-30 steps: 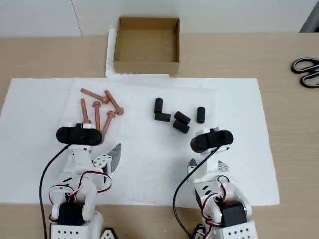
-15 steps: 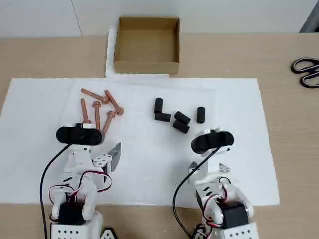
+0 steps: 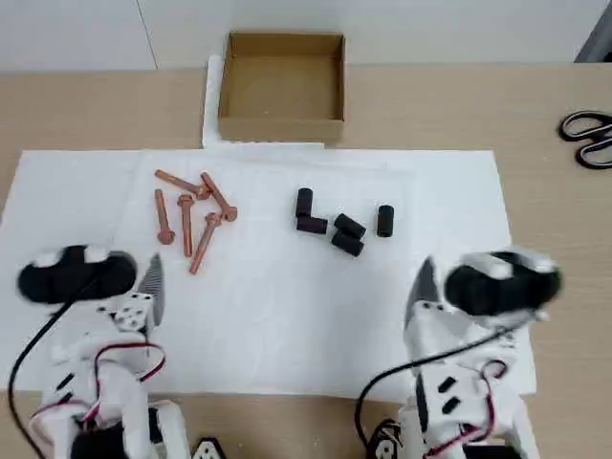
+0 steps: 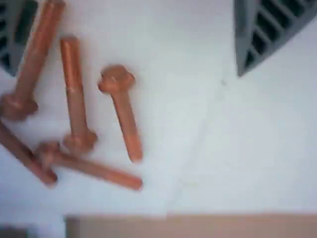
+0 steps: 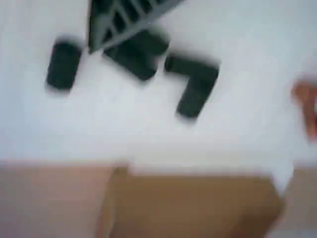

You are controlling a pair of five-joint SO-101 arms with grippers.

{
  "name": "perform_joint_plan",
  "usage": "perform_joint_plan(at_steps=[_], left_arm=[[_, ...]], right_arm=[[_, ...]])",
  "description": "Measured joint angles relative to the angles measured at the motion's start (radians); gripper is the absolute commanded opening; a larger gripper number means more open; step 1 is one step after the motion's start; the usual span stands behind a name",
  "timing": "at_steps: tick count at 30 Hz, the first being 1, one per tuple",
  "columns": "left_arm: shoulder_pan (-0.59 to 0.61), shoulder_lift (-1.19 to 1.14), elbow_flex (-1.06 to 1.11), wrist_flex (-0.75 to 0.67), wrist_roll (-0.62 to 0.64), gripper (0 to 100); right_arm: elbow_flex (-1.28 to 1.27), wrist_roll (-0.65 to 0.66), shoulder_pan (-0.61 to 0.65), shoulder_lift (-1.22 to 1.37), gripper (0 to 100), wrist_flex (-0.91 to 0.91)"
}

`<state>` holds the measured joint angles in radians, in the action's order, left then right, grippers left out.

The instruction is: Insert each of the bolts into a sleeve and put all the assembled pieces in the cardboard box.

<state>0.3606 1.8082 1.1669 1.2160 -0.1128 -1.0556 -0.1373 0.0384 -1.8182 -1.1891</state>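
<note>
left gripper spread wide, holding nothing | five bolts lie loose, left of the cardboard box and nearer my arms | five black sleeves lie loose, a bit right of the box, nearer too | right gripper: I cannot tell how it stands

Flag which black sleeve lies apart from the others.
The sleeve on the scissors side of the group, alone on the white sheet with bare paper all around it. The other four sleeves lie bunched together.
</note>
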Motion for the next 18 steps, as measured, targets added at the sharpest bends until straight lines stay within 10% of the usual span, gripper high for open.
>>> perform_joint_plan(at_steps=[18], left_arm=[[0.012, -0.753, -0.786, 0.390, 0.000, 27]], right_arm=[[0.288, 0.000, -0.103, 0.026, 19.9, 0.333]])
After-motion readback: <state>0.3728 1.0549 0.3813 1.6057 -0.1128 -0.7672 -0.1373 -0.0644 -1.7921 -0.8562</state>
